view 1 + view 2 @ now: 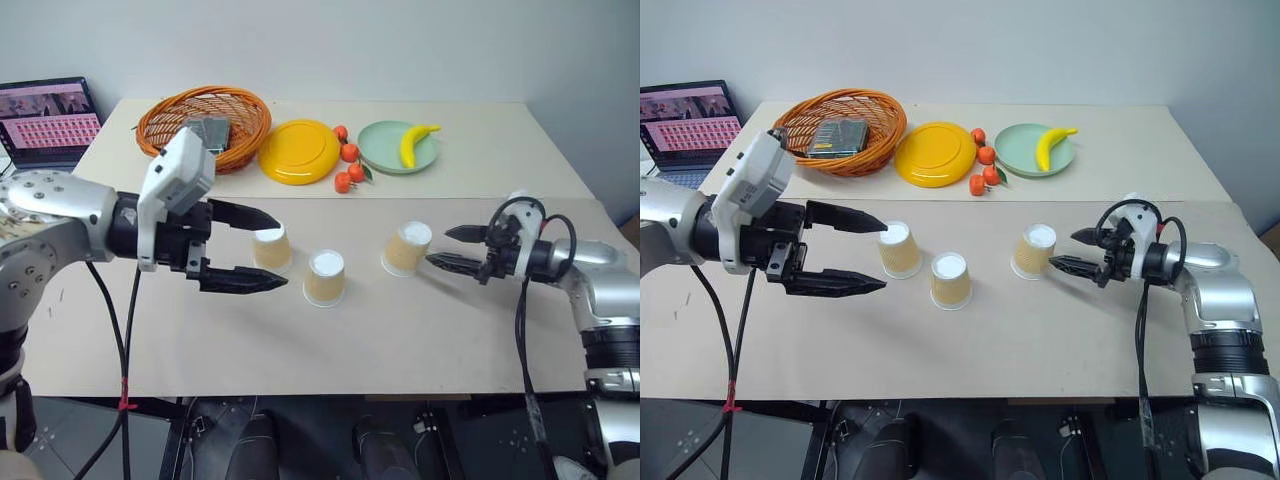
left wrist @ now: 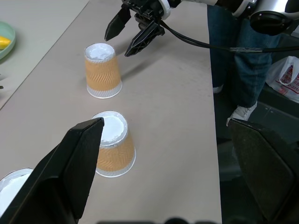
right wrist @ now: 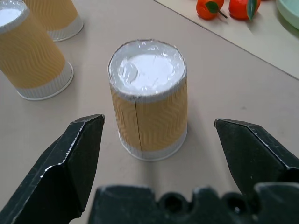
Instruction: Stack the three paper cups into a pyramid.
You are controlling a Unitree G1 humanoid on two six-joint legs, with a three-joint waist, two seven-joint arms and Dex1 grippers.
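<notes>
- Three paper cups stand upside down, apart from one another, on the desk [image 1: 400, 340]; take the middle cup [image 1: 325, 277] as landmark.
- The left cup [image 1: 272, 248] sits just to its left, outside the spread fingers of the left end effector [image 1: 270, 250], untouched.
- The right cup [image 1: 407, 247] stands to its right; the right end effector [image 1: 440, 248], jaws apart, is just beside it.

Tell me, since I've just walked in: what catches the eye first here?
Three paper cups stand upside down in a loose row mid-table. An open left gripper and open right gripper flank that row. Behind lie an orange basket, a yellow plate and a banana.
</notes>
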